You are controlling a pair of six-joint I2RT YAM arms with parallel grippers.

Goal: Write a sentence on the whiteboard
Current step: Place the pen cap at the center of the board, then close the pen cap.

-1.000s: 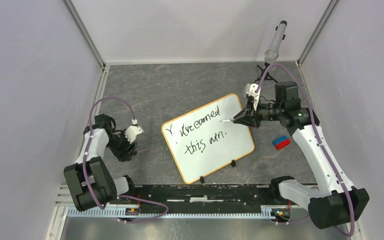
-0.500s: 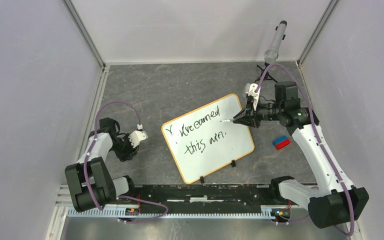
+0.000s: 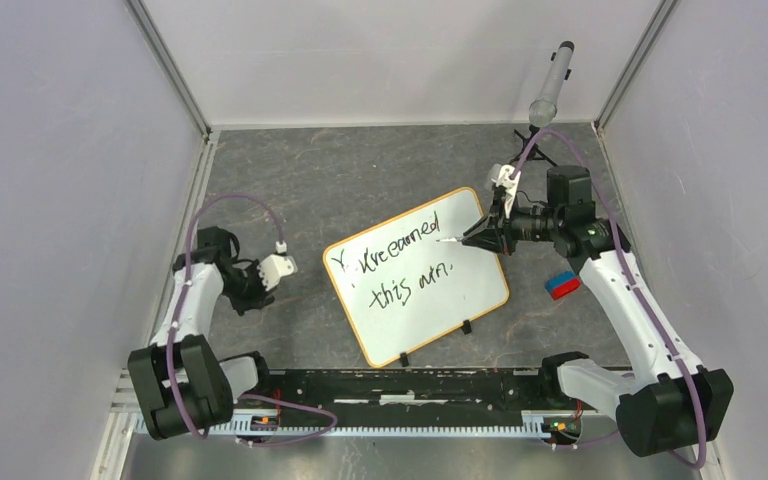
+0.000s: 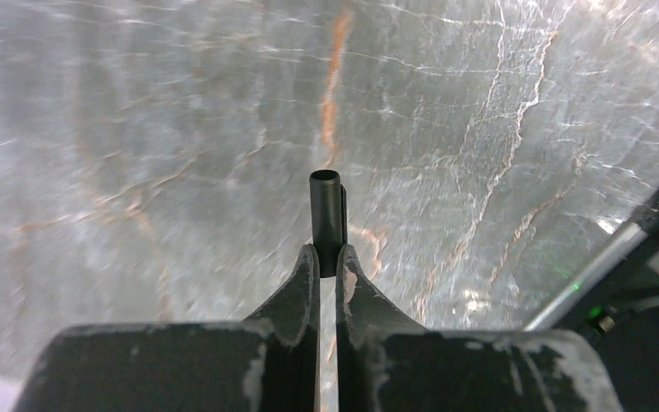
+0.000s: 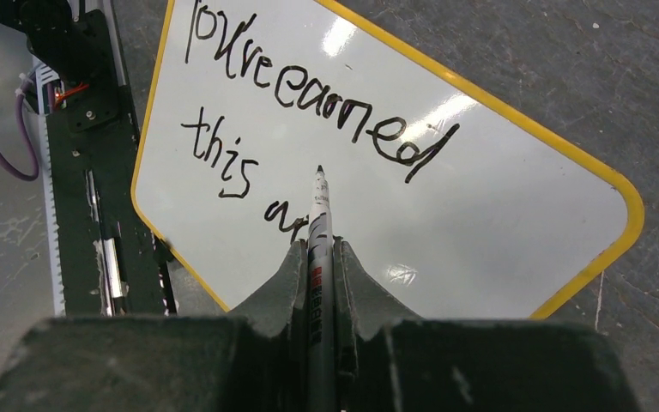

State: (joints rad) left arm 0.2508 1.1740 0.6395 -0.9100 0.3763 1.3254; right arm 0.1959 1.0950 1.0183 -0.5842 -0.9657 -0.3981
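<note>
The whiteboard [image 3: 430, 305] [image 5: 498, 197] lies tilted on the grey table, with the sentence [image 3: 400, 266] [image 5: 309, 103] on it in two slanted black lines. My right gripper [image 3: 482, 238] [image 5: 317, 251] is shut on a white marker [image 5: 319, 206], whose black tip hovers over the board's upper right part, just past the end of the first line. Left of the board, my left gripper [image 3: 245, 290] [image 4: 327, 255] is shut on a short black cap [image 4: 327, 206]. The cap sticks out beyond the fingertips over bare table.
A blue and red block [image 3: 562, 285] lies right of the board. At the back right a grey cylinder on a small tripod [image 3: 552, 80] stands by the wall. A black rail [image 3: 410, 385] [image 5: 77, 172] runs along the near edge between the arm bases.
My left gripper has closed on the black cap while its arm swung a little farther from the base. The right gripper with the marker barely shifted.
</note>
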